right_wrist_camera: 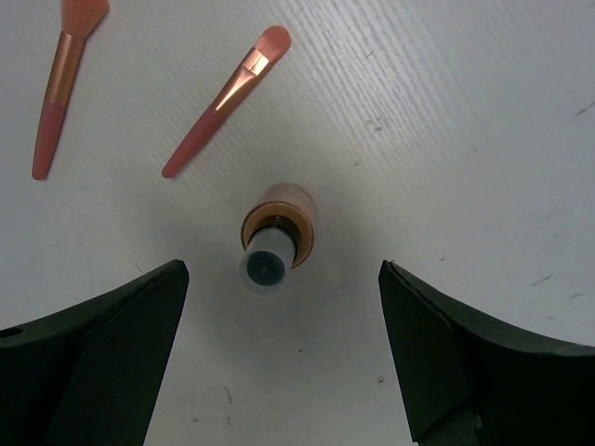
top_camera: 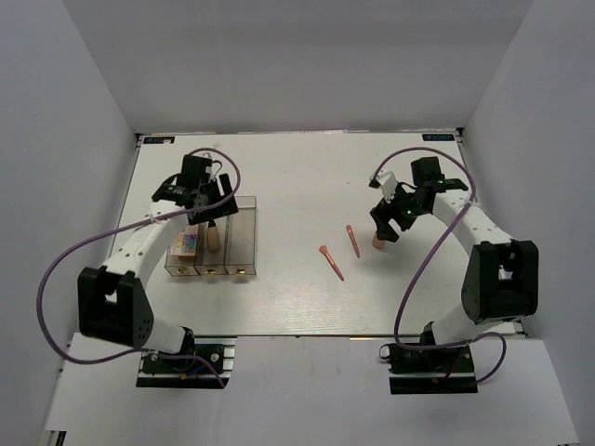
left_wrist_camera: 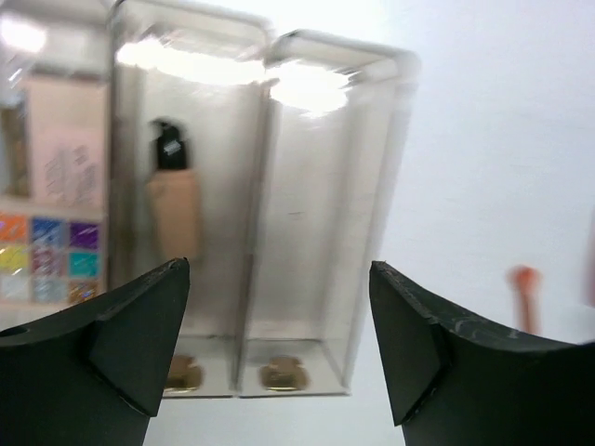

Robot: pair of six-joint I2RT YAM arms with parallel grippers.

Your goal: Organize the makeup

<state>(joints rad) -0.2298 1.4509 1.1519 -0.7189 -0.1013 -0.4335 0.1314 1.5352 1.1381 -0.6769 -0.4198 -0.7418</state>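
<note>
White table [top_camera: 307, 177], found half sorted: palette [left_wrist_camera: 42, 255], first bottle [left_wrist_camera: 174, 209] boxed; second bottle [right_wrist_camera: 279, 228], sticks [right_wrist_camera: 223, 98] left out; left gripper [left_wrist_camera: 279, 268], right gripper [right_wrist_camera: 284, 265] spread empty.

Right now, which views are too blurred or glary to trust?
Left wrist: box blurred, glare blowing out its far rims, boxed bottle soft but readable. Right wrist: sharp, evenly lit, loose bottle crisp. Top: sharp, even light, everything small.
</note>
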